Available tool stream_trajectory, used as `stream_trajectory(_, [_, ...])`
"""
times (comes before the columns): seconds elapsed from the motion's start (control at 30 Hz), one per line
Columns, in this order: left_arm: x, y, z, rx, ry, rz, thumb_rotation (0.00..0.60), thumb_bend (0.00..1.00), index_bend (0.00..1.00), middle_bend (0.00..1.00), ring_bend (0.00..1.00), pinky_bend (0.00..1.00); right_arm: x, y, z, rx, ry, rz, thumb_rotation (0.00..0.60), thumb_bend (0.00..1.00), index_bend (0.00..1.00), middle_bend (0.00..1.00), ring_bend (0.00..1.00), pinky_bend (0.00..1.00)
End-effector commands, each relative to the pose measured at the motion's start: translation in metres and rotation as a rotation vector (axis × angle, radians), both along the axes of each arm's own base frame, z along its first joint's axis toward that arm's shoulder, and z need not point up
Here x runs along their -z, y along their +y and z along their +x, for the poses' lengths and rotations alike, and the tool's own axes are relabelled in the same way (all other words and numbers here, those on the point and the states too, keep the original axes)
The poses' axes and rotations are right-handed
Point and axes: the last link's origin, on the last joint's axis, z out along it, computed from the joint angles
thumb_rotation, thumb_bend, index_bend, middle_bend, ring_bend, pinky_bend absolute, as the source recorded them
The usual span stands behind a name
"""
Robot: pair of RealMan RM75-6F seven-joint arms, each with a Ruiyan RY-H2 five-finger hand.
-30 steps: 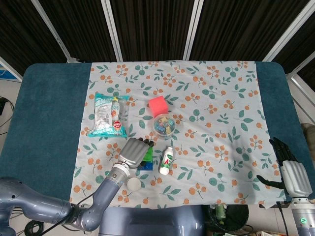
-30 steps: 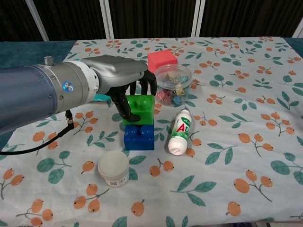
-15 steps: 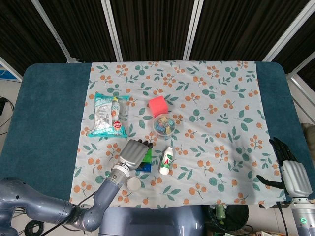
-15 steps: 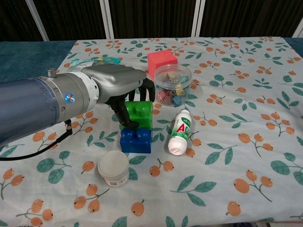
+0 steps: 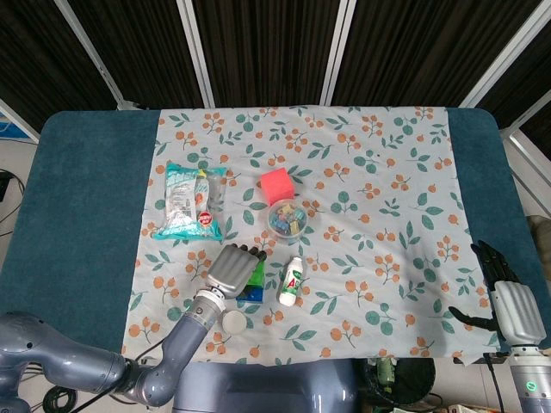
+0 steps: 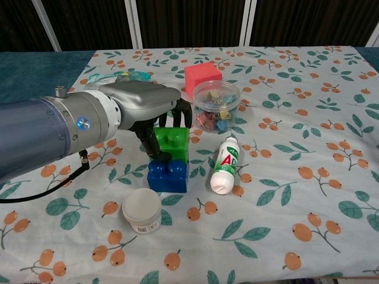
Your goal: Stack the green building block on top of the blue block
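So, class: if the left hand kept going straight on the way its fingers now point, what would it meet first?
The left hand already holds the green block. Straight beyond it, the clear tub of clips looks first in line, with the red cube behind; depth is uncertain.

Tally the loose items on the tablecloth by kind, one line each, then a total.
Building blocks: 2 (green block, blue block)
Red cube: 1
Clear tub of clips: 1
White bottle: 1
Small white jar: 1
Snack packet: 1
Total: 7
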Motion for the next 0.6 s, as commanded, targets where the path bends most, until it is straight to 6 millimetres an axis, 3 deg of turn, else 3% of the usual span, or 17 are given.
stream_trajectory(0.03, [-0.006,0.003,0.0,-0.001,-0.005,0.018,0.6,0.23,0.12,0.1,0.12,0.15,0.0,0.0,0.0,0.001,-0.002,-0.001,0.6,0.1,0.0,0.0,0.0,0.21])
stream_trajectory(0.2, [-0.016,0.007,0.002,-0.009,-0.035,0.03,0.6,0.2,0.05,0.02,0.02,0.06,0.0,0.0,0.0,-0.005,-0.002,-0.002,0.6,0.1,0.0,0.0,0.0,0.21])
stream_trajectory(0.6, [-0.052,0.004,-0.016,0.01,-0.081,0.071,0.6,0.18,0.03,0.0,0.01,0.06,0.0,0.0,-0.001,-0.002,0.005,-0.003,0.6,0.1,0.0,0.0,0.0,0.21])
